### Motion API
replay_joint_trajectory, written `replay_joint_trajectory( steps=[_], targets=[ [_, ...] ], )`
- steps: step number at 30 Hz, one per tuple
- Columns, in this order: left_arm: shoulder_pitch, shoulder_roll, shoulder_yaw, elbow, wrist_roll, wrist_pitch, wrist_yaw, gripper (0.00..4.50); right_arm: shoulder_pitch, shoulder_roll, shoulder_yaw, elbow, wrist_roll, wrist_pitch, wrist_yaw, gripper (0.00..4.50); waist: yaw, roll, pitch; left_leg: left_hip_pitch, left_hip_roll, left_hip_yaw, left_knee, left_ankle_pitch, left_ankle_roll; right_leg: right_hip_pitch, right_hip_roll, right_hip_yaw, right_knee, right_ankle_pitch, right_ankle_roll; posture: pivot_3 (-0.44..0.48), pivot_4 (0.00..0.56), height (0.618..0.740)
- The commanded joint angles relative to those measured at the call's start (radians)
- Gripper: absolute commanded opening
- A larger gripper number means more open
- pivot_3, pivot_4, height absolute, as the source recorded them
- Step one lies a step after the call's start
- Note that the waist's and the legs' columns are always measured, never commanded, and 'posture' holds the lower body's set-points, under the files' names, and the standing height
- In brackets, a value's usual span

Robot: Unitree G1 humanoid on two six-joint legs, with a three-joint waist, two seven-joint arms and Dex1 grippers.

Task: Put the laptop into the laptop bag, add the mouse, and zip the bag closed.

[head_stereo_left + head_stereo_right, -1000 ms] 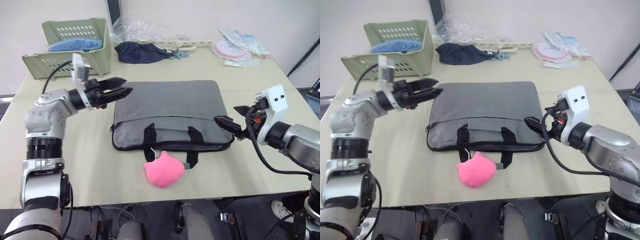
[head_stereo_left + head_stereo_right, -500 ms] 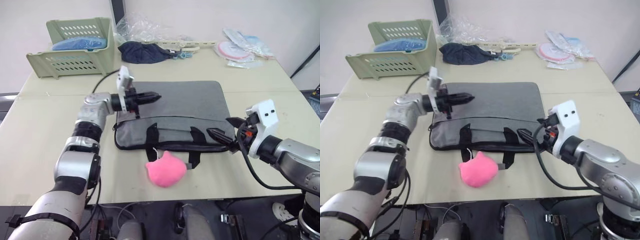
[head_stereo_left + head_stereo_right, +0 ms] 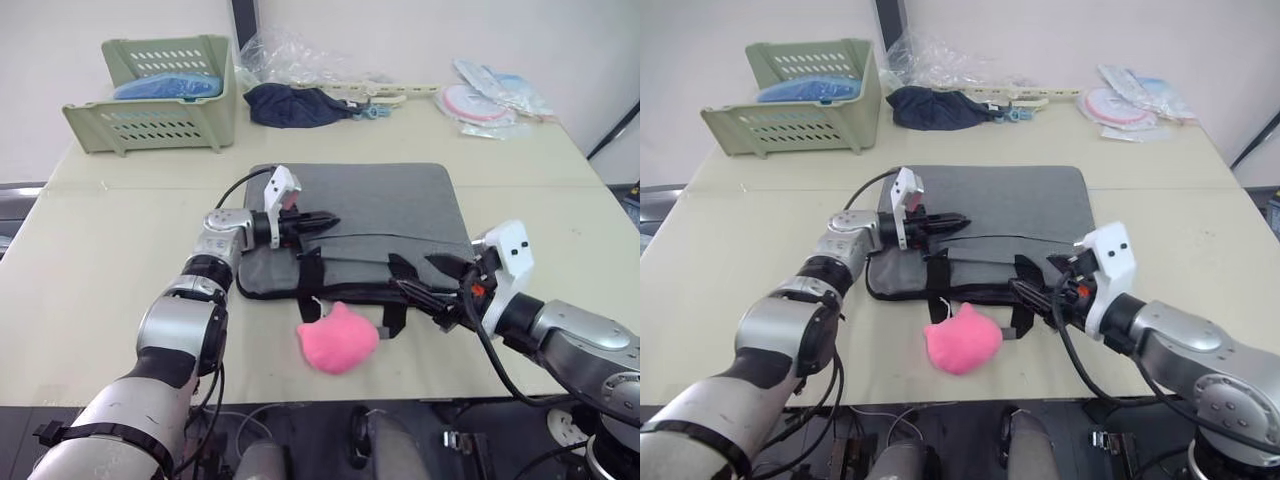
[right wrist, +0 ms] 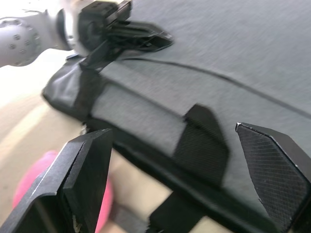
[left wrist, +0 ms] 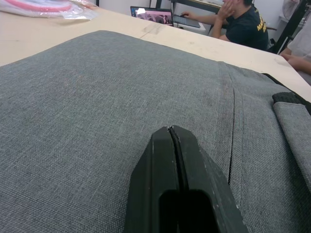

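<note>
Over the grey laptop bag (image 3: 355,225), the left gripper (image 3: 328,219) has its two black fingers pressed flat together, pinching nothing, and the tips sit low over the fabric near the bag's left end, close to the thin zipper line (image 3: 1020,241) running across the top. Can't tell if they're actually touching the cloth. At the bag's front right corner, the right gripper (image 3: 432,280) has its fingers spread wide apart, also holding nothing, aimed at the front edge right by the right-hand black handle strap (image 3: 398,270). The other handle strap (image 3: 308,272) is toward the left gripper's end. Bag lies flat on the beige table (image 3: 100,260). A fluffy pink plush toy (image 3: 338,338) sits just in front of the bag, touching or nearly touching its front edge. Behind the bag, well apart: a green plastic basket (image 3: 160,95), a dark bundle of cloth (image 3: 295,103), and some plastic-wrapped packets (image 3: 485,100). There's an open laptop on a desk in the background; didn't spot the mouse anywhere.
</note>
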Motion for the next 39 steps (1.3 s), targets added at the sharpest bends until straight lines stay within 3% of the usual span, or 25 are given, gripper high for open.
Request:
replay_joint_trajectory(
  steps=[1, 8, 26, 39],
  targets=[
    [0.020, -0.005, 0.001, 0.027, 0.033, -0.002, 0.008, 0.06, 0.023, -0.017, -0.034, 0.024, 0.153, -0.029, -0.053, 4.45, 0.004, 0.000, 0.000, 0.000, 0.000, 0.000, 0.000, 0.000, 0.000, 0.000, 0.000, 0.000, 0.000, 0.000, 0.000, 0.000, 0.150, 0.740],
    [0.036, -0.009, 0.005, 0.025, 0.047, -0.008, 0.007, 0.06, 0.071, -0.086, 0.026, 0.120, 0.419, -0.117, -0.157, 4.45, 0.006, -0.001, 0.000, 0.000, 0.000, 0.000, 0.000, 0.000, 0.000, 0.001, 0.000, 0.000, -0.001, 0.001, 0.001, 0.000, 0.150, 0.740],
    [0.082, -0.048, -0.018, 0.038, 0.085, -0.017, 0.041, 0.06, 0.027, -0.088, 0.269, 0.280, 0.268, -0.134, -0.081, 4.45, 0.013, -0.001, -0.005, 0.000, 0.000, 0.000, 0.000, -0.001, 0.002, 0.002, -0.001, 0.000, -0.003, 0.002, 0.003, 0.000, 0.150, 0.740],
    [0.079, -0.055, -0.003, 0.040, 0.078, -0.005, 0.068, 0.06, -0.001, -0.083, 0.320, 0.329, 0.354, -0.122, -0.090, 4.45, 0.015, -0.002, -0.011, 0.001, 0.000, -0.001, 0.000, -0.001, 0.003, 0.005, -0.001, -0.002, -0.005, 0.002, 0.003, 0.000, 0.150, 0.740]
  ],
)
